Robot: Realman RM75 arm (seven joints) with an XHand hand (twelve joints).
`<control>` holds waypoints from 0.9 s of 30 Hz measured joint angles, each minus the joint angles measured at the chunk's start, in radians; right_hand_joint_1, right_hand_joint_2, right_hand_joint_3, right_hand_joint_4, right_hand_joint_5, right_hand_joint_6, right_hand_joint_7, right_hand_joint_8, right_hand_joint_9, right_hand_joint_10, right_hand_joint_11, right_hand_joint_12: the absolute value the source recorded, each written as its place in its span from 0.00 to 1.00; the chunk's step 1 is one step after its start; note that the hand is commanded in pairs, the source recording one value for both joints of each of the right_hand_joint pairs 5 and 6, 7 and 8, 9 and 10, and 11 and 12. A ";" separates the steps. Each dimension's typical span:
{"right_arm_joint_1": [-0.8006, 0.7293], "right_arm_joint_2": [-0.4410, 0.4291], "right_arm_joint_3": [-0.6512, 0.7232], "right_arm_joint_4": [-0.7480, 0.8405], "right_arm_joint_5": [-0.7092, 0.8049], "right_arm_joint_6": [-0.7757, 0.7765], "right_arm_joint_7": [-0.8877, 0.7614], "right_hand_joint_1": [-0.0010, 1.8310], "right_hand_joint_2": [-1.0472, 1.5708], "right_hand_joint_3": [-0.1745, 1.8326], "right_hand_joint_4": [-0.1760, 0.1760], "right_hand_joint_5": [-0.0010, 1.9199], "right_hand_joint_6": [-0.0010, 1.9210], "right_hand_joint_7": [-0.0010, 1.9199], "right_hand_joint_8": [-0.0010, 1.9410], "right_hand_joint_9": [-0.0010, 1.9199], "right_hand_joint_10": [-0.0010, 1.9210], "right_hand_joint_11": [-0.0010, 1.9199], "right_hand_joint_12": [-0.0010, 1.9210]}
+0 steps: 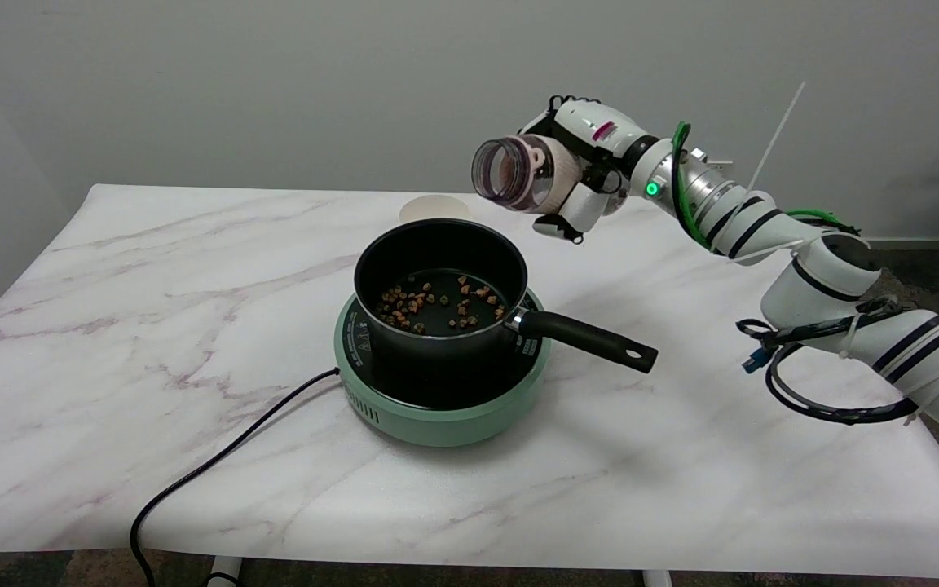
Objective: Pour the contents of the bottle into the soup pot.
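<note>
Fingers [571,214] of the right hand [579,175] wrap the body of the bottle [518,174], clamped around its rear half so that the open mouth faces left, about level. We see the bottle held in the air above and to the right of the soup pot [441,285], its mouth near the pot's far right rim but not directly over the middle. Inside the pot lie scattered brown and green pieces [437,303]; the pot sits on a green cooker [441,408], whose black cord [217,465] trails off left of the pot.

We judge the bottle light, clear plastic, stiff enough for a firm hold at mid-body, yet smooth and liable to slip if tilted further. The hand covers its base, so we cannot tell what remains inside. Behind the pot a pale disc [434,209] is partly hidden, possibly the lid.
</note>
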 measured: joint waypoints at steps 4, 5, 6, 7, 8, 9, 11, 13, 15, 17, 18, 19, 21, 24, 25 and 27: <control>-0.006 0.000 0.000 0.019 -0.088 -0.018 -0.019 0.84 0.52 0.75 0.50 0.82 0.82 0.74 0.73 0.64 0.64 0.55 0.55; -0.007 0.000 0.000 0.024 -0.109 -0.022 -0.023 0.84 0.52 0.75 0.50 0.82 0.82 0.74 0.73 0.64 0.64 0.55 0.55; -0.009 0.000 0.000 0.029 -0.128 -0.025 -0.027 0.84 0.52 0.75 0.50 0.82 0.82 0.74 0.73 0.64 0.64 0.55 0.55; -0.010 0.000 0.000 0.033 -0.148 -0.029 -0.031 0.84 0.52 0.75 0.50 0.82 0.82 0.74 0.73 0.64 0.64 0.55 0.55; -0.011 0.000 0.000 0.037 -0.164 -0.031 -0.033 0.84 0.52 0.75 0.50 0.83 0.83 0.74 0.73 0.64 0.64 0.55 0.55; -0.012 0.000 0.000 0.041 -0.183 -0.034 -0.036 0.84 0.52 0.75 0.50 0.83 0.83 0.74 0.73 0.64 0.64 0.55 0.55; -0.014 0.000 0.000 0.050 -0.217 -0.039 -0.041 0.83 0.52 0.75 0.50 0.83 0.83 0.74 0.73 0.64 0.64 0.55 0.55; -0.016 0.000 0.002 0.059 -0.248 -0.043 -0.046 0.83 0.52 0.75 0.50 0.83 0.83 0.74 0.73 0.64 0.64 0.55 0.55; -0.018 0.000 0.004 0.068 -0.278 -0.047 -0.050 0.83 0.52 0.75 0.50 0.83 0.83 0.74 0.73 0.64 0.64 0.55 0.55; -0.019 0.000 0.006 0.077 -0.300 -0.051 -0.053 0.83 0.52 0.76 0.50 0.83 0.83 0.74 0.73 0.64 0.63 0.55 0.55; -0.020 0.000 0.007 0.082 -0.311 -0.052 -0.055 0.83 0.52 0.76 0.50 0.83 0.83 0.74 0.73 0.64 0.63 0.55 0.55; -0.020 0.000 0.008 0.088 -0.322 -0.054 -0.057 0.83 0.52 0.76 0.50 0.83 0.83 0.74 0.73 0.64 0.64 0.55 0.55; -0.021 0.000 0.010 0.097 -0.337 -0.057 -0.061 0.83 0.52 0.76 0.50 0.84 0.84 0.74 0.73 0.63 0.63 0.55 0.55; -0.022 0.000 0.012 0.115 -0.361 -0.060 -0.072 0.83 0.53 0.76 0.50 0.84 0.84 0.74 0.73 0.64 0.63 0.55 0.55; -0.022 0.000 0.013 0.120 -0.366 -0.061 -0.076 0.83 0.53 0.76 0.50 0.84 0.84 0.74 0.73 0.64 0.63 0.55 0.55; -0.023 0.000 0.013 0.131 -0.377 -0.064 -0.084 0.83 0.53 0.75 0.50 0.85 0.85 0.74 0.73 0.63 0.63 0.55 0.55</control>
